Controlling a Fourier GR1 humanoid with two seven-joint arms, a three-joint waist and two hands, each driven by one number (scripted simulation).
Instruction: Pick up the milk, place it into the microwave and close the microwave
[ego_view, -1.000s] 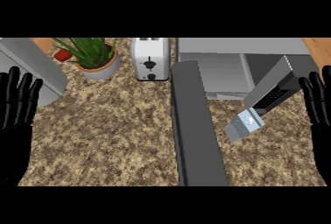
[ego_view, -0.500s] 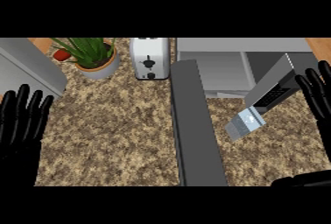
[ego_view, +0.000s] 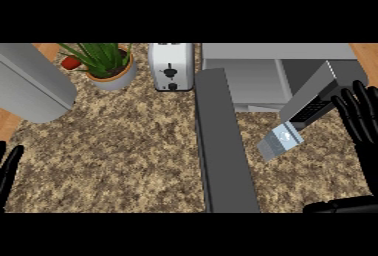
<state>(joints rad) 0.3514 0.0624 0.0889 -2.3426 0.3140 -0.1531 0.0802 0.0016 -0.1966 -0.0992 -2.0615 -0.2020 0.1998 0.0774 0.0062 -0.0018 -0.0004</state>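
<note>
Brown speckled counter (ego_view: 133, 150), grey microwave (ego_view: 251, 75), silver-blue milk (ego_view: 280, 141).

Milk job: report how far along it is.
Done: nothing beyond the microwave standing open, its door swung out. In hand: nothing; the right hand is open beside the milk, which lies on the counter. Left: grasp it, put it inside, shut the door.

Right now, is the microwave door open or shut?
Open. The microwave door swings out toward the camera across the counter, leaving the cavity exposed. The milk sits outside on the counter.
</note>
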